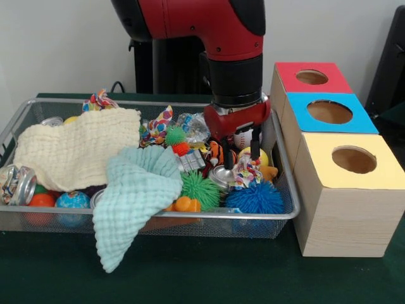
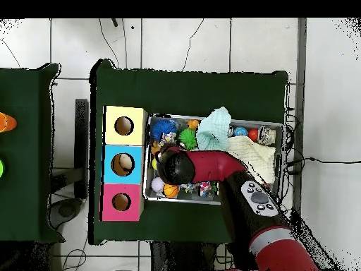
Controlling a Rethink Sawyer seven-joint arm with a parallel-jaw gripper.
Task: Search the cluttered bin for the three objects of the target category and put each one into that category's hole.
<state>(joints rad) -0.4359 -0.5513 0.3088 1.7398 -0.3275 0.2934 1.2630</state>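
Green-clothed tabletop (image 1: 50, 272); mesh bin (image 1: 288, 212) beside three holed boxes (image 1: 345, 190). Hand (image 1: 241, 161) low in bin's box-side end, prongs apart astride a knotted fabric bundle (image 1: 247, 172), not lifted. Two more bundles (image 1: 157, 130) (image 1: 100, 100) lie at the far rim. Seemingly none delivered.

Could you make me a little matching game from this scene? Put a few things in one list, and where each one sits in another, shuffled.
Things:
1. mint green cloth
2. cream cloth
3. blue spiky ball
4. yellow-topped box

Places, in the front view:
A. outside the wire tray, nearest the camera
B. in the tray's left half
C. draped over the tray's front rim
D. below the gripper, by the front rim

Pairs: 1-C, 2-B, 3-D, 4-A
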